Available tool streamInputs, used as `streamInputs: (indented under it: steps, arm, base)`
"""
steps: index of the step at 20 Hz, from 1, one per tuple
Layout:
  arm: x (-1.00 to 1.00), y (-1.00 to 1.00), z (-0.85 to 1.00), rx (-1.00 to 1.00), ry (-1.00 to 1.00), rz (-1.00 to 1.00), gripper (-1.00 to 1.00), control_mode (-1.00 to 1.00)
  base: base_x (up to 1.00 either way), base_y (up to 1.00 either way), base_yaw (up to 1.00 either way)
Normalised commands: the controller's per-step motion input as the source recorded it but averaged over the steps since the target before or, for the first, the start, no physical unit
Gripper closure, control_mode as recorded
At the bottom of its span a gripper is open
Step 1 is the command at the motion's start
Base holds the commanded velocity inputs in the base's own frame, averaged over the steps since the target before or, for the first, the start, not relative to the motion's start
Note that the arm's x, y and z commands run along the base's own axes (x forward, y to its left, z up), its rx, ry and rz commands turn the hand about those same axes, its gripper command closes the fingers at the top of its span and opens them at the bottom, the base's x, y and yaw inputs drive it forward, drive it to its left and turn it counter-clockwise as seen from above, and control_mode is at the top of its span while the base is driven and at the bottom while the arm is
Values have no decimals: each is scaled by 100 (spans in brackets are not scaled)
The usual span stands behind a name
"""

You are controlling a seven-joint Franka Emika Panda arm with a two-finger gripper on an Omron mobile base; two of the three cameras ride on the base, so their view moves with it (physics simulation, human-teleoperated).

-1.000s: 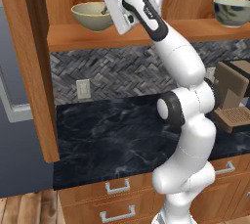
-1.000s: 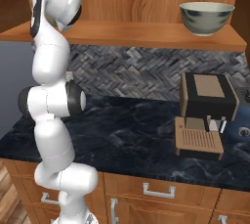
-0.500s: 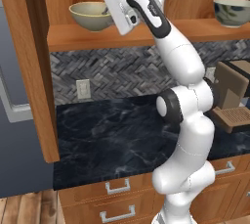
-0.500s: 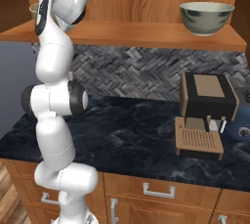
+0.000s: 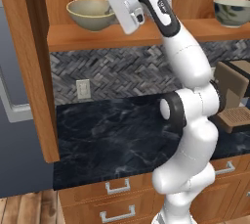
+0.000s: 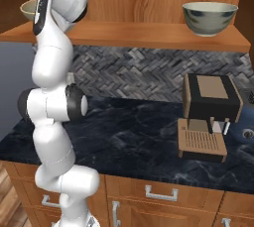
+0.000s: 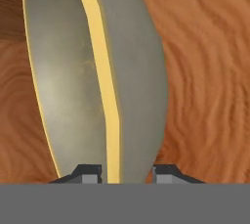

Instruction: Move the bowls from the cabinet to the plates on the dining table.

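A yellowish-tan bowl (image 5: 90,12) stands at the left end of the cabinet's wooden shelf (image 5: 146,36). My gripper (image 5: 112,9) reaches in from the right at its near rim. In the hand view the gripper (image 7: 128,171) is partly closed on the bowl's yellow rim (image 7: 110,110): one fingertip (image 7: 89,171) is inside the bowl and the other outside. A second bowl (image 6: 210,17), grey-white with blue-green mottling, sits at the shelf's right end. From the right base view the tan bowl (image 6: 28,9) peeks out behind my arm.
The open cabinet door (image 5: 30,71) hangs at the left of the shelf. Below lies a dark marble wall counter (image 5: 107,135) with a herringbone backsplash. A brown and black coffee machine (image 6: 208,117) stands on it at the right. Drawers with grey handles (image 5: 117,186) run underneath.
My hand has shifted slightly up at the tan bowl's rim and the wrist has turned a little. The tan bowl has shifted a little left; the second bowl stays where it was.
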Motion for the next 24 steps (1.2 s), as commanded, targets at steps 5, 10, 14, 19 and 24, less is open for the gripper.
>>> streamInputs:
  steps: [5, 10, 14, 19, 24]
  arm:
    - [-87, 0, 0, 0, -17, 9, 100, -100]
    - [-91, 0, -4, 0, -19, 9, 100, -100]
    - [-77, -5, -16, 0, -18, 5, 100, -100]
    - [-60, -29, -34, 0, -12, 0, 100, -100]
    - [-70, -41, -18, 5, -9, 0, 100, -100]
  base:
    - [0, 0, 0]
    - [0, 0, 0]
    - [0, 0, 0]
    - [0, 0, 0]
    - [0, 0, 0]
